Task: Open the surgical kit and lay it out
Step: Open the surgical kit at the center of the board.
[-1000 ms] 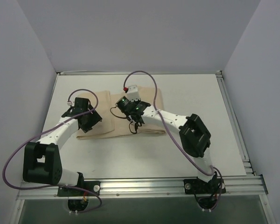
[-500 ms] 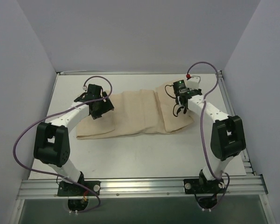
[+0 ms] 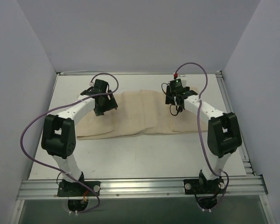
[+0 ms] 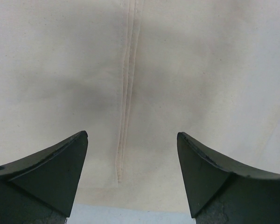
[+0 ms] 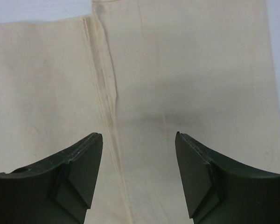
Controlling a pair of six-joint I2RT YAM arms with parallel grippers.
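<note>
Left gripper: fingers spread wide, holding nothing, poised over the beige cloth wrap, a stitched seam running between them. Right gripper: likewise wide apart and empty, over a fold edge near the wrap's right end. Wrap lay flat on the white table, far half, long axis left to right.

Open table lies on the near side of the cloth wrap (lying flat); walls flank both sides.
</note>
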